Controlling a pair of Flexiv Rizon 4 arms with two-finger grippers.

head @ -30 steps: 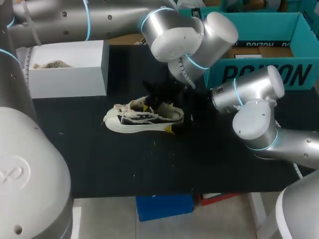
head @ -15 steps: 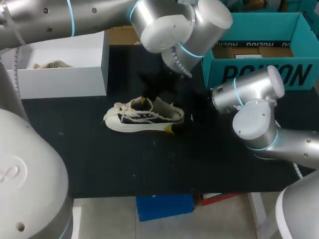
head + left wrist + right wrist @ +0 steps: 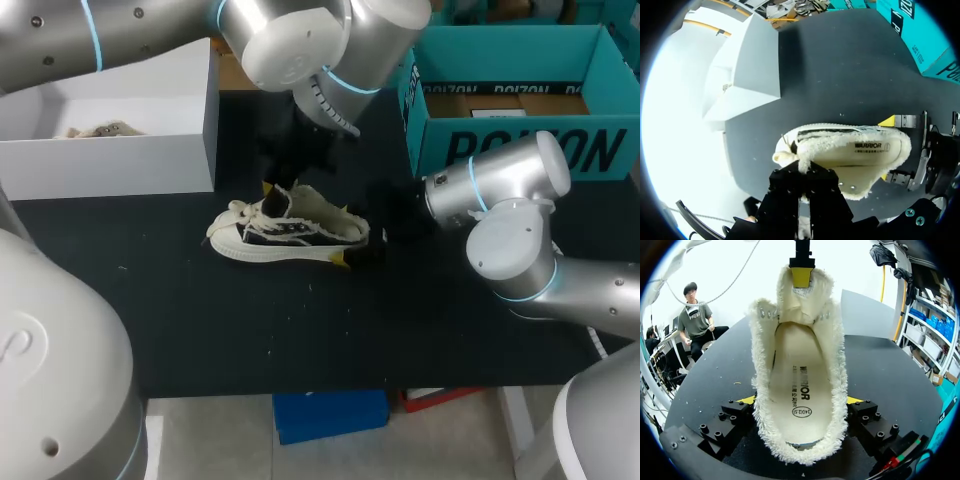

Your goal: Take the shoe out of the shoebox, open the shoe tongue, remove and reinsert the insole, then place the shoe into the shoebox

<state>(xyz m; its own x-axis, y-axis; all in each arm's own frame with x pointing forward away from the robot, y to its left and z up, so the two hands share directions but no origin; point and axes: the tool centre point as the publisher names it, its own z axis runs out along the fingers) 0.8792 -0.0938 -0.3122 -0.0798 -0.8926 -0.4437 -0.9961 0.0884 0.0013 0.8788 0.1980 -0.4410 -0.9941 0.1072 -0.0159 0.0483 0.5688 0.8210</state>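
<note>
- Cream-white on the shoe [image 3: 290, 235], black down the side panel, pale fuzzy fringe round the opening.
- Cream again on the insole [image 3: 797, 385], small dark print stamped on it.
- Matte black across the tabletop [image 3: 300, 330], a few pale specks.
- Teal on the shoebox [image 3: 520, 150], bold black lettering.
- Plain white on the other box [image 3: 130, 150].
- Black on left hand [image 3: 803, 172] and right hand [image 3: 800, 402], yellow at the fingertips [image 3: 854, 400].
- Silver on left arm [image 3: 290, 50] and right arm [image 3: 510, 230], thin light-blue rings.
</note>
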